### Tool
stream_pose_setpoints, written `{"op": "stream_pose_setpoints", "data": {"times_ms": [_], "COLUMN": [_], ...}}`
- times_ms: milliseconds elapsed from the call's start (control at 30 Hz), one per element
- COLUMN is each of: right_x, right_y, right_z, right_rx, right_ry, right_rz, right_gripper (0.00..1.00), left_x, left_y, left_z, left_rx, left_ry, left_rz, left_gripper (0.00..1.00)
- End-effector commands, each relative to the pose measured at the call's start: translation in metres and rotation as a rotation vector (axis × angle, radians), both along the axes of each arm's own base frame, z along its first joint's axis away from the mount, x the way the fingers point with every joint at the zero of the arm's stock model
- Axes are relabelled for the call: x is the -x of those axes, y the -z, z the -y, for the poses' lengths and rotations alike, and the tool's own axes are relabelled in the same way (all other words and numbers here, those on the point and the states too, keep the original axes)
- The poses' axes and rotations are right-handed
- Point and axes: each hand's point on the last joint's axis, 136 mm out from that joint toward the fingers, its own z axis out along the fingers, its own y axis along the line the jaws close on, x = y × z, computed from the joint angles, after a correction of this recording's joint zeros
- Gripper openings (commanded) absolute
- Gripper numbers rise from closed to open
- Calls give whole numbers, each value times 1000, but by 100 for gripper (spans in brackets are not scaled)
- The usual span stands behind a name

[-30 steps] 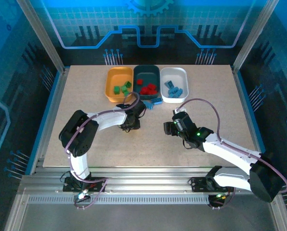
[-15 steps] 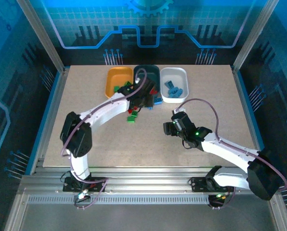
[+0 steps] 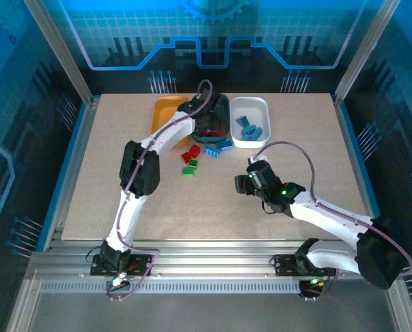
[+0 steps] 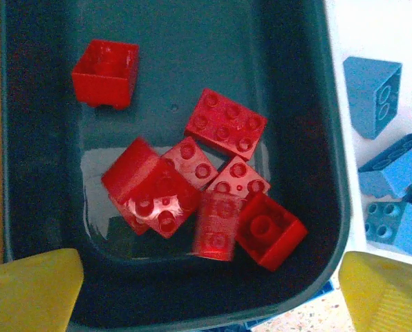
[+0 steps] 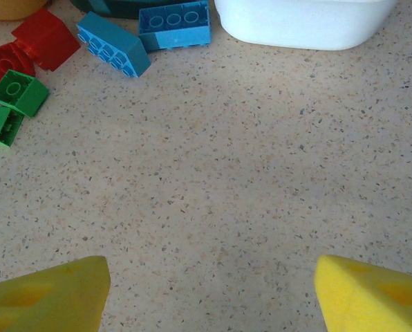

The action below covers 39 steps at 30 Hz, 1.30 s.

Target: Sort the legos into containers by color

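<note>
Several red legos lie in teal tub, L gripper spread wide above w/ nothing held. R gripper spread too, empty, over the table; two blue legos beside white tub.

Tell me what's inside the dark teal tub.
The teal tub holds red bricks: roughly eight, most heaped together, one apart in a corner. Anything beneath the heap is covered.

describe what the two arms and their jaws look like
The left arm and right arm share a build: white links, bulky black joints, and a mauve cable looping along each. A green light glows near the right wrist. In the wrist views the jaws are bright yellow wedges.
</note>
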Motion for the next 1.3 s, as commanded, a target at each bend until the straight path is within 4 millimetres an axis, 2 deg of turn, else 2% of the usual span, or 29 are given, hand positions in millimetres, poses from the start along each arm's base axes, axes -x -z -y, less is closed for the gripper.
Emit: {"op": "stream_pose_setpoints", "data": {"times_ms": [0, 67, 133, 300, 433, 600, 800, 900, 1033, 1133, 1267], "right_x": [-6, -6, -6, -6, -6, -6, -7, -7, -6, -7, -1], "right_y": [-14, -15, -14, -14, -11, -7, -8, -7, -8, -5, -4], "right_z": [0, -1, -2, -3, -6, -10, -7, -7, -10, -14, -43], "right_rx": [-16, -18, -20, -22, -23, -22, -10, -9, -19, -26, -131], "right_ry": [10, 9, 6, 4, -2, -14, -4, -4, -11, -26, -155], "right_rz": [41, 42, 40, 40, 28, 13, 20, 20, 16, 6, -4], "right_gripper": [79, 79, 79, 79, 79, 79, 79, 79, 79, 79, 79], "left_x": [17, 34, 57, 125, 157, 160, 157, 158, 159, 160, 164], "left_y": [-48, -53, -45, 11, 41, 64, 98, 107, 109, 105, 92], "left_z": [11, 4, -8, -42, -63, -67, -72, -72, -77, -79, -84], "left_rx": [54, 70, 72, 57, 33, 17, -29, -35, -44, -47, -64], "left_ry": [72, 69, 58, 23, -11, -16, -46, -48, -60, -55, -40], "left_rz": [78, 76, 40, -80, -136, -209, -281, -300, -291, -277, -253], "left_gripper": [99, 99, 99, 94, 90, 89, 79, 75, 53, 42, 34]}}
